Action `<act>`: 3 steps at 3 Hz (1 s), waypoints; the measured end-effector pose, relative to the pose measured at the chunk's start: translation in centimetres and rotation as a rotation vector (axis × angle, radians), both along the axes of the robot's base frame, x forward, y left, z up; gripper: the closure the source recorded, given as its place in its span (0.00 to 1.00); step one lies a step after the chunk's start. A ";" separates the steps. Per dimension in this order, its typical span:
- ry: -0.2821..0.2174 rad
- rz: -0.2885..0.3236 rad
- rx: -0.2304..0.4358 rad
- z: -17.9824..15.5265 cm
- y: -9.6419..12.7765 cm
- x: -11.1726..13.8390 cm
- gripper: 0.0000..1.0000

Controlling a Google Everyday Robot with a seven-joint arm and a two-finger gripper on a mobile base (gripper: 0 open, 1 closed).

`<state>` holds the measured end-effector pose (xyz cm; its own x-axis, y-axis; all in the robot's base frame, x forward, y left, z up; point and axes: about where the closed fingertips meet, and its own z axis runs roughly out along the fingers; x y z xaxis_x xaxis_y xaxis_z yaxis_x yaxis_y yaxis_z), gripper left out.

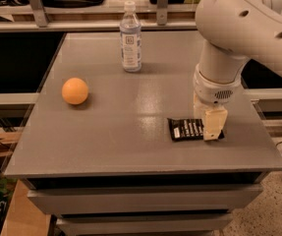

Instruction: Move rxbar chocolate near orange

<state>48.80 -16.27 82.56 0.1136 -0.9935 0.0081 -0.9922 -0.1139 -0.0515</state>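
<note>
Rxbar chocolate (187, 129): flat black wrapper with white lettering lines, lying flat on the grey worktop (121, 146), lower right of centre. Left to right: orange (75, 91) at left, well apart from the bar; clear water bottle (130, 38) upright, upper centre; bar; hand (211, 129) down over the bar's right end, covering it. Hand spread or pressed together: cannot tell. White arm (229, 33) fills upper right.

Claw (211, 131) at right end of rxbar chocolate (185, 129); orange (75, 91) well apart, left.
</note>
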 end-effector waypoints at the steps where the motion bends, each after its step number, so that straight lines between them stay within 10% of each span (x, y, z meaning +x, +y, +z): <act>1: 0.000 0.000 0.000 0.6 0.0 0.0 1.00; 3: -0.061 -0.009 0.031 3.6 0.0 1.4 1.00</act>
